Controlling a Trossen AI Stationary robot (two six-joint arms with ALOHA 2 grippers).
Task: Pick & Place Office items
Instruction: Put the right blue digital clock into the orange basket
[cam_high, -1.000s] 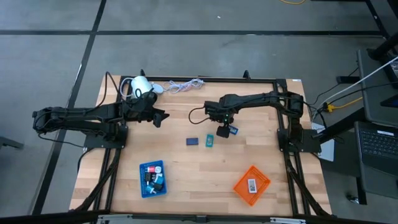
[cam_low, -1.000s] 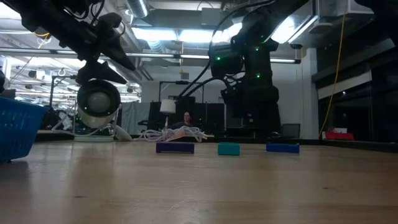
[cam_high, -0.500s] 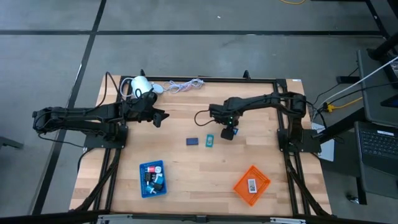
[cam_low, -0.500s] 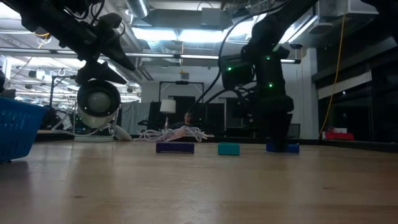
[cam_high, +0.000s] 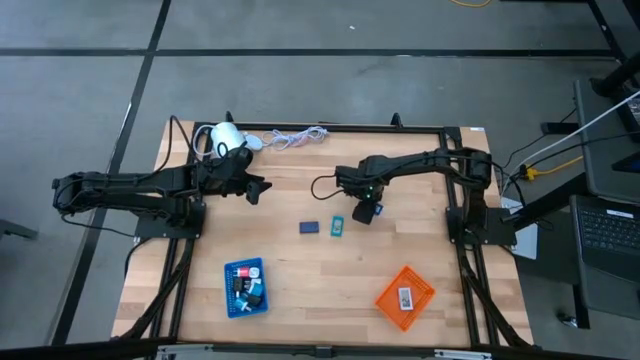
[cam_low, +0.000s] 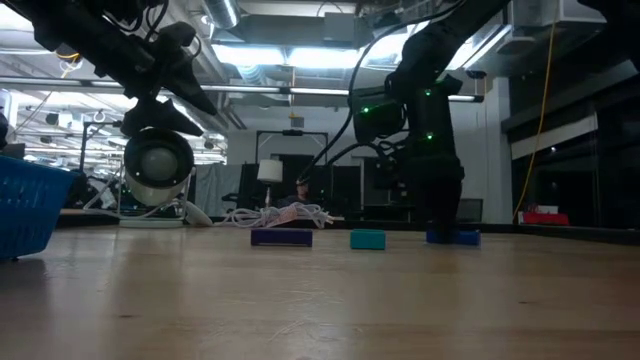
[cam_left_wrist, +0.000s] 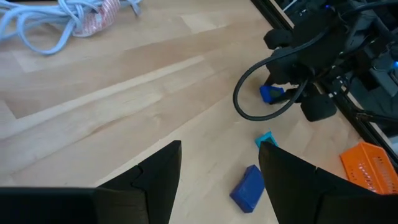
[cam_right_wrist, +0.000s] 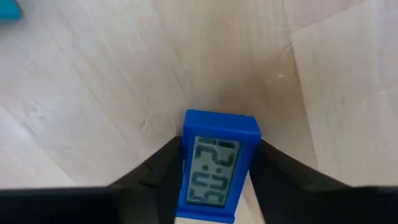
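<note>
A small blue digital clock, one of the office items, lies face up on the wooden table, and my right gripper stands over it, shut on it; the low view shows the same gripper down at the tabletop. A teal piece and a navy piece lie just left of it. My left gripper waits open above the table's far left, next to the white lamp-like device. My right gripper pinches the blue clock between its two fingers, one on each long side. The fingers come from above, pointing down, and lie across the clock. The clock rests flat on the table with its display up.
A blue mesh tray with several small pieces stands near the front left. An orange mesh tray with a white piece stands at the front right. A coiled white cord lies at the far edge. Bare wood lies between the trays.
My right gripper has come down from above the table and a little toward its right edge, onto the blue clock, so that its fingers now reach the tabletop around it. The clock has stayed where it was.
</note>
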